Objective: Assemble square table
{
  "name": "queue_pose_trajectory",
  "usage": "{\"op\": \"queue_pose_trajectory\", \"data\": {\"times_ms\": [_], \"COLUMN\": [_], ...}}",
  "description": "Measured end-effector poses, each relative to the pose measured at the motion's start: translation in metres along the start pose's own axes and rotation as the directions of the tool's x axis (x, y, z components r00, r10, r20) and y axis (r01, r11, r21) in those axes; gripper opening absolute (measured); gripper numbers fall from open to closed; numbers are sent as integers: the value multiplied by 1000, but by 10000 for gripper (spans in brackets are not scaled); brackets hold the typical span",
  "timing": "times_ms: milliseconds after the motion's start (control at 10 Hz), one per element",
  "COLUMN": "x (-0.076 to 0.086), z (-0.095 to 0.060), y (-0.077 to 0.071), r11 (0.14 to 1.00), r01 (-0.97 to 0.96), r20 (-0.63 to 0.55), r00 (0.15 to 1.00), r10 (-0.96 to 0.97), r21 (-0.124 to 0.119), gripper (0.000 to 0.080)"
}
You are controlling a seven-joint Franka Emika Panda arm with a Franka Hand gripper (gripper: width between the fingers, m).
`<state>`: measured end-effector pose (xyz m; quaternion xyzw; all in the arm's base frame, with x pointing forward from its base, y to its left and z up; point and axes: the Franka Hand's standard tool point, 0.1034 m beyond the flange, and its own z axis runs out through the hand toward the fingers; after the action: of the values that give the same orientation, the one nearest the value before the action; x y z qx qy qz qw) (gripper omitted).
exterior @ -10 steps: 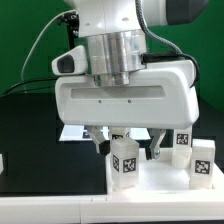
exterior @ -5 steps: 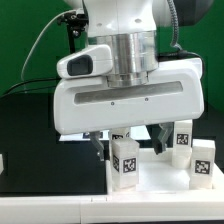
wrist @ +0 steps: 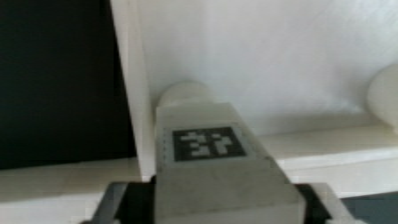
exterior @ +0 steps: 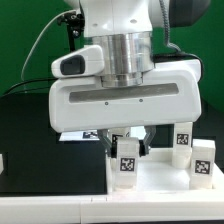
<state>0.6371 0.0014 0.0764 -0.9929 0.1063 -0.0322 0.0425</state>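
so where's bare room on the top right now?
Free: the front strip of the square top, between the leg in the tool and the two legs at the exterior view's right. Black table at the exterior view's left is also bare. Crowded: under the tool.

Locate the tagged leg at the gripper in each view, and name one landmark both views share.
Exterior view: the leg stands upright low in the middle, just under the arm's big white housing, between the fingers.
Wrist view: the leg fills the lower middle, tag facing the camera, between the dark fingers.
Shared landmark: the black-and-white tag on that leg, with the white tabletop behind it.
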Motion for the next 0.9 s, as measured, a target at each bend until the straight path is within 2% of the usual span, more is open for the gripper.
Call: {"op": "queue_pose_trajectory", "data": {"times_ms": [100,200,400,500,600,800,900], "x": [1,0,-2,-3,-6,-5,-6], "z": [0,2,5,5,6,6,6], "y": [1,3,4,2,-3,-2,-3], "r11": [996,972,855,710,566,538,584], "r01": [-90,-234,-517,-702,-823,-842,-810], "r20": [-8,-17,-12,14,47,61,58], "r00": [996,972,855,711,568,540,586], "r10": [90,235,518,703,822,840,808], "r21": [1,14,49,56,46,49,50], "gripper": [293,293,293,291,291,291,375]}}
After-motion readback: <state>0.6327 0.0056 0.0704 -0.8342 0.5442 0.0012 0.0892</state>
